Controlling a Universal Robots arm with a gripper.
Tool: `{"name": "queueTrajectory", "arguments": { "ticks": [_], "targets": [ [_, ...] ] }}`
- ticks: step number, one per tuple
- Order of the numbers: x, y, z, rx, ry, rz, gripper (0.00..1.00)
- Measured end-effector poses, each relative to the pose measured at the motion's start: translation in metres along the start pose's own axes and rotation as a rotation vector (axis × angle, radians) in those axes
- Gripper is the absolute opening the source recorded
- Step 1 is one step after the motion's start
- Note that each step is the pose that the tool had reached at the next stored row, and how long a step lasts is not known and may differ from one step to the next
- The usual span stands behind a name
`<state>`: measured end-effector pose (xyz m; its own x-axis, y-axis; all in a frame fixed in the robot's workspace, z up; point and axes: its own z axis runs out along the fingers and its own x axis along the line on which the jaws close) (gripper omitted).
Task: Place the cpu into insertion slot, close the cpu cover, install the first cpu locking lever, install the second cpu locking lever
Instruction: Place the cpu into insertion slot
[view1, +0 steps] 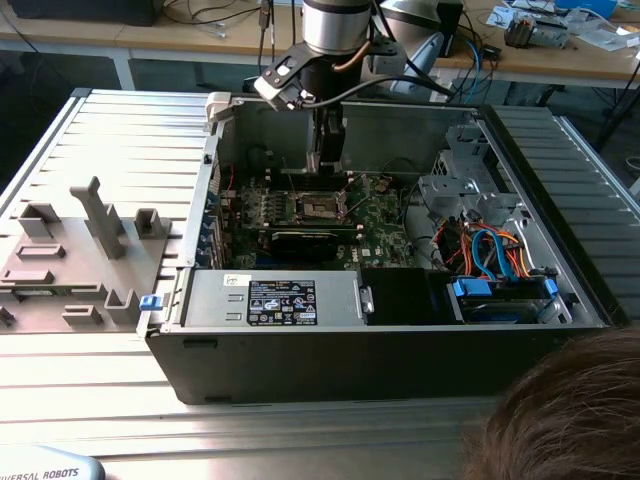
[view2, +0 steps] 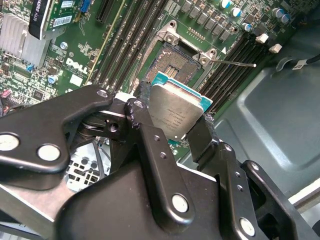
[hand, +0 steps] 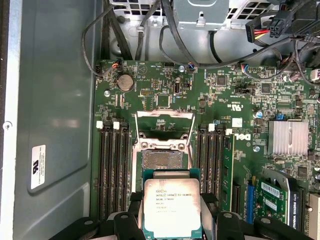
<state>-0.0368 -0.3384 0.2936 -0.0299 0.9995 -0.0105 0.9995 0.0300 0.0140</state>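
An open computer case was laid on its side, and a green motherboard was fixed to its floor, with the insertion slot near the board's middle. In the exterior view the gripper was hung straight above the slot, pointed down into the case.

The jaws were drawn in only as far as the cpu allowed and were clamped on two of its opposite edges. This grip was probably chosen so that the underside was left free for seating.

Long memory slots were ranged on both sides of the slot. The cpu cover was swung up at the slot's far edge, so the dark recess was left bare to receive the chip.

The cpu was held clear above the board, apart from the slot and just short of its near edge, not yet seated. Its dull metal top was turned away from the board, toward the wrist cameras. Being square, it had no marked long axis; its edges were lined up with those of the slot.

One thin locking lever was swung out from a corner of the slot, unlatched.
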Motion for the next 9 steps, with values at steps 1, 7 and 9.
{"name": "queueTrajectory", "arguments": {
  "ticks": [1,7,9],
  "targets": [
    [0.0,0.0,0.0002,0.0,0.0,0.0,0.54],
    [0.0,0.0,0.0015,0.0,0.0,0.0,0.54],
    [0.0,0.0,0.0024,0.0,0.0,0.0,0.54]
  ]
}}
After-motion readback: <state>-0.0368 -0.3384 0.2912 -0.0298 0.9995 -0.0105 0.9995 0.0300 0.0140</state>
